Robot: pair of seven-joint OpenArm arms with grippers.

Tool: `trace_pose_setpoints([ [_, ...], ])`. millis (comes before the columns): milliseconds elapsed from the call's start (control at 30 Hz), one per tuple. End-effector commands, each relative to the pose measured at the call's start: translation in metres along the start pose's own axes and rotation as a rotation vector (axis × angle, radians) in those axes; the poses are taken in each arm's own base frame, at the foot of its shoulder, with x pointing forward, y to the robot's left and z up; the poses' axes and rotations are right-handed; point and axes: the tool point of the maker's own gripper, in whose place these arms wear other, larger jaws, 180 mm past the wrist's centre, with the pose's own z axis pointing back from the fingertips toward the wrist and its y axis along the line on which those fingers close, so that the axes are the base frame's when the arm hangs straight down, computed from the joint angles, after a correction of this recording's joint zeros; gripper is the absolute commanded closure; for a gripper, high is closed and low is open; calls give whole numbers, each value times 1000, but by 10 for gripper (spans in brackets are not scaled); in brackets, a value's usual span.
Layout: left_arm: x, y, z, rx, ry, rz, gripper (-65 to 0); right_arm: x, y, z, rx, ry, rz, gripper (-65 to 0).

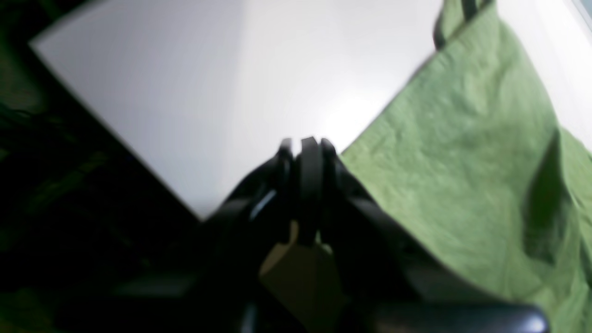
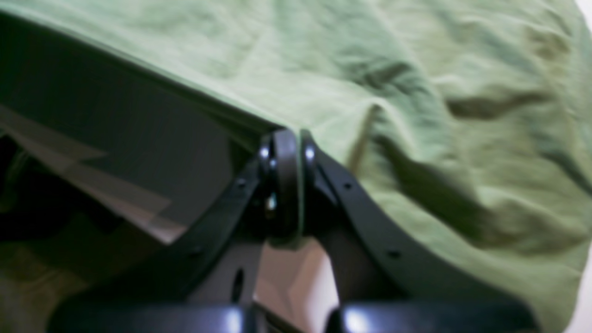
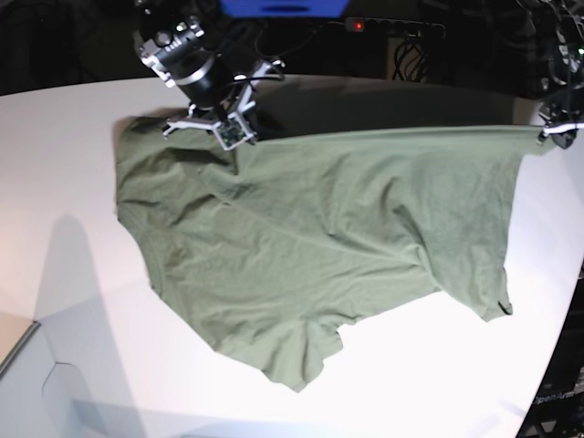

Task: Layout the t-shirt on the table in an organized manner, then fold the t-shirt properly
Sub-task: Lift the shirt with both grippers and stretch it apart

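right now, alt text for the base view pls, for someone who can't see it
A plain olive-green short-sleeved t-shirt lies wrinkled across a large white table, its far edge pulled taut between two robot arms. The right hand grips that edge at the view's left, the left hand at the far right.

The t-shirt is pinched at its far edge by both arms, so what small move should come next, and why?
Probably draw both arms a little apart and lower the edge. The t-shirt is held by the right gripper and the left gripper, jaws shut on cloth, yet wrinkles and a bunched near edge remain on the table.
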Motion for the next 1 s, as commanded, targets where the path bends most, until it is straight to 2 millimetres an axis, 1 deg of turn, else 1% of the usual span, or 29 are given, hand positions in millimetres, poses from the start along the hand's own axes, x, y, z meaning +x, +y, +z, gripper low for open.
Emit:
trace_pose_setpoints([
  [0, 30, 10, 3, 42, -102, -33, -1, 0, -9, 2, -41, 0, 14, 0],
  [67, 31, 10, 3, 44, -105, -32, -1, -2, 5, -1, -3, 6, 20, 0],
  [100, 31, 10, 3, 44, -105, -33, -1, -3, 11, -2, 12, 11, 22, -18],
  [133, 31, 10, 3, 44, -107, -33, -1, -4, 16, -3, 26, 13, 24, -51],
  [200, 31, 10, 3, 44, -107, -33, -1, -4, 25, -3, 49, 11, 27, -145],
  [233, 31, 10, 3, 43, -107, -34, -1, -4, 28, -3, 58, 12, 30, -195],
  [300, 34, 5, -1, 34, -115, -22, -1, -6, 30, -2, 69, 17, 44, -273],
  [367, 36, 4, -3, 33, -119, -17, -1, -7, 33, -1, 84, 16, 63, -318],
  [400, 36, 3, -3, 32, -120, -16, -1, -8, 31, 0, 82, 15, 70, -335],
  [433, 36, 3, -3, 32, -120, -16, -1, -7, 27, 2, 72, 12, 72, -348],
  [533, 48, -3, -6, 16, -142, -31, -1, -2, 6, 5, 16, 3, 65, -368],
  [633, 52, -8, -9, 5, -155, -21, -1, -8, -22, 9, -63, 21, 46, -369],
  [733, 57, -13, -11, -3, -167, -12, -1, -16, -38, 10, -102, 42, 43, -369],
  [800, 59, -15, -11, -8, -173, -8, -1, -26, -44, 12, -120, 68, 36, -369],
  [967, 65, -20, -13, -19, -188, 0, -1, -33, -73, 19, -199, 87, 21, -370],
])
